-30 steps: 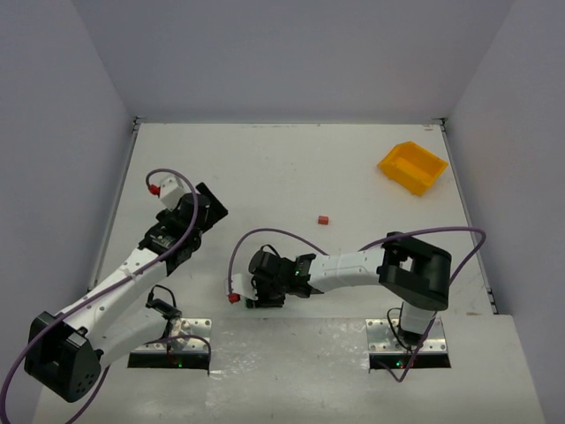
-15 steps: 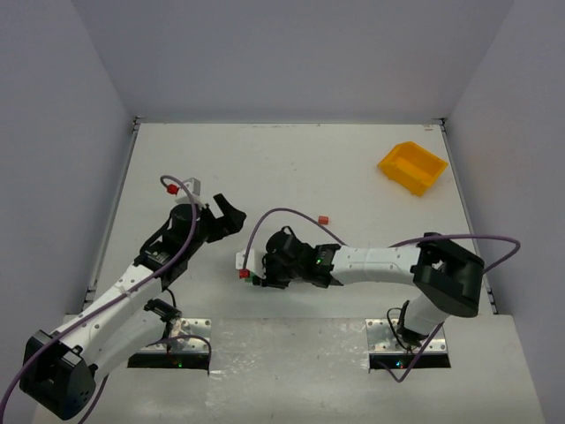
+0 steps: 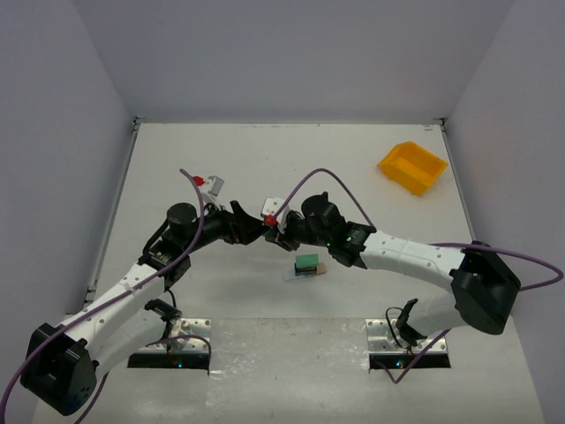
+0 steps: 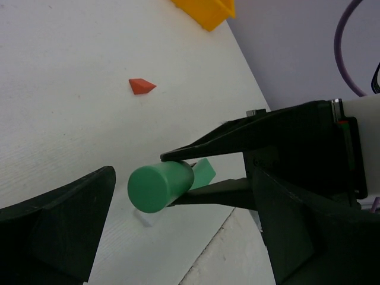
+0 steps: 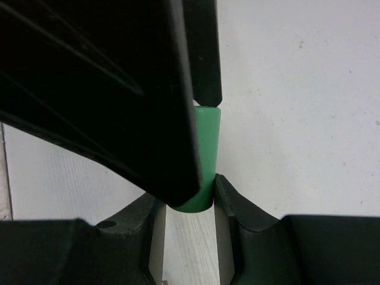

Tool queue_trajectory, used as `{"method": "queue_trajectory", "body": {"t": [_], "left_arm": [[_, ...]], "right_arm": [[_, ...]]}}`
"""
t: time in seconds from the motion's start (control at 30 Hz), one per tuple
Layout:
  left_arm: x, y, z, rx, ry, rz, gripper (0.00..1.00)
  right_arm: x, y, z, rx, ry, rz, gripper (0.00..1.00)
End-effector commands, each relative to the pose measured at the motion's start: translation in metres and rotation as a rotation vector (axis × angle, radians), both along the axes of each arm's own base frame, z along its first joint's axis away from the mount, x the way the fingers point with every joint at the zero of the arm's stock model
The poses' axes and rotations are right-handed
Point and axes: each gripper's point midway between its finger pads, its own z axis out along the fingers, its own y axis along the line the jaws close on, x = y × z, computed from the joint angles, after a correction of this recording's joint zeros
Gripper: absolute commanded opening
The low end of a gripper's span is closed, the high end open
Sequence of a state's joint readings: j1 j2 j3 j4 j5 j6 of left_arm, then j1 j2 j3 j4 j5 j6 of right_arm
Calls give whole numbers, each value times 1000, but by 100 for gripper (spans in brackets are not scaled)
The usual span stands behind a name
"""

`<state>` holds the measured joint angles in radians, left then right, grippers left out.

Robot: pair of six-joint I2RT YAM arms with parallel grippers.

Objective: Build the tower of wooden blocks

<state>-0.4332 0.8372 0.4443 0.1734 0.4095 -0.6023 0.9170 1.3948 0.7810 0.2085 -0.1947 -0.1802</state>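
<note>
The two arms meet nose to nose over the middle of the worktop. The right tool has a green cylinder pinched between its two thin black fingers. The cylinder is smooth and plain-painted, lying on its side with its round end facing the left wrist camera.

The left tool is spread wide, one finger on either side of the cylinder, neither touching it and nothing in its hold.

Just beside the right arm on its near side stands the tower so far. A pale plank lies flat, with a dark blue piece on it and a green block on top. A red wedge-shaped piece lies apart on the worktop, between the arms and the yellow bin at the far right.

Half a second ago the right tool was low near the front edge, just left of the spot where the little stack now shows. It has since swung up and towards the middle. The left arm has come across from the left to face it. From above, the red piece seen a moment ago is now covered by the right arm.
</note>
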Motion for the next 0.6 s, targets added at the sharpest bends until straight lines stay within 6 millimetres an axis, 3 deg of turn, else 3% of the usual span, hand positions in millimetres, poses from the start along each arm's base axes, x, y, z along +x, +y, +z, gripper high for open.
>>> {"method": "queue_trajectory", "body": {"t": [0.0,0.07,0.17,0.47,0.57], "left_arm": [[-8,-15,14,-54,-57,-113,83],[-4,-15,17,-53,-63,-97,71],[0,-13,19,-55,-73,-75,64],[8,-14,19,-62,-64,-51,61],[9,-15,19,-65,-63,-56,54]], "right_arm": [[7,-1,24,95,-16,-25,5],[10,-4,25,99,-16,-41,5],[13,-8,28,111,-15,-56,5],[5,-10,34,148,-27,-14,6],[5,-10,35,150,-25,-15,6]]}}
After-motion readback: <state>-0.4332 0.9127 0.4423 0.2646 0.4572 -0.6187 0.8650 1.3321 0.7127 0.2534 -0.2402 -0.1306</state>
